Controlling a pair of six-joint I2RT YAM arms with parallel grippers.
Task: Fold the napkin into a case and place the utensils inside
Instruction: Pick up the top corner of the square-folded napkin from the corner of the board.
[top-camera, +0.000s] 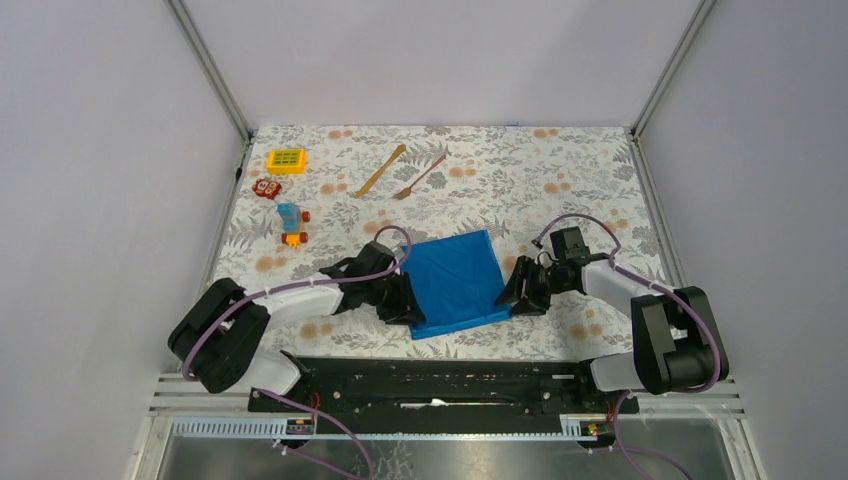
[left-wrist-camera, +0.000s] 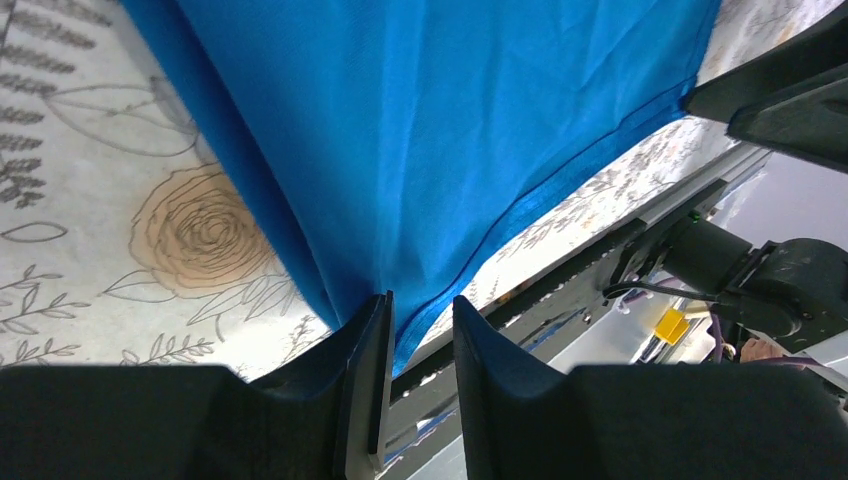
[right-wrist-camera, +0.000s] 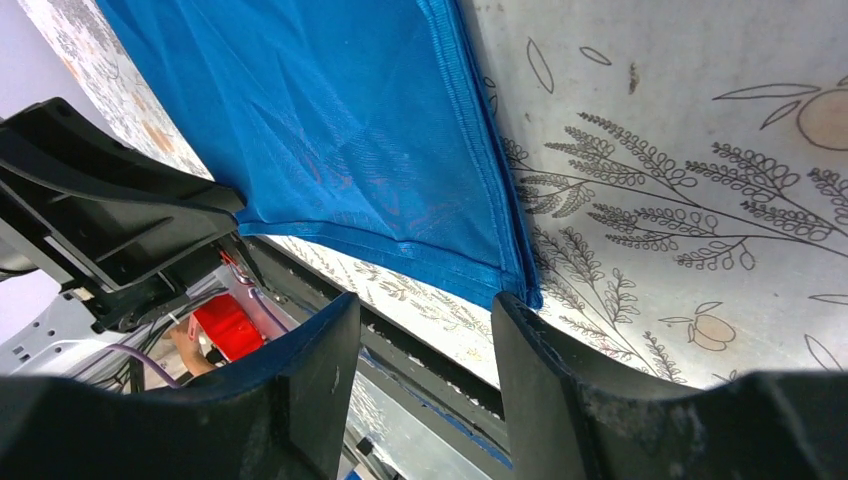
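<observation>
White floral-print tabletop (top-camera: 560, 190) filled mid-frame, plain grey walls (top-camera: 440, 50) all round. At lower centre lay the royal-blue cloth napkin (top-camera: 457, 280). The left gripper (top-camera: 410, 300) and right gripper (top-camera: 508, 297) flanked it, fingers parted.

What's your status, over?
Left hand open astride a napkin corner. Right hand open at its other near corner. Not yet a case; fork and knife lie far back. Nothing blocking.

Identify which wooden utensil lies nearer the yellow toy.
The flat knife-like stick, left of the fork in the top view; the fork, tines at its near end, lies farther from the yellow toy.
</observation>
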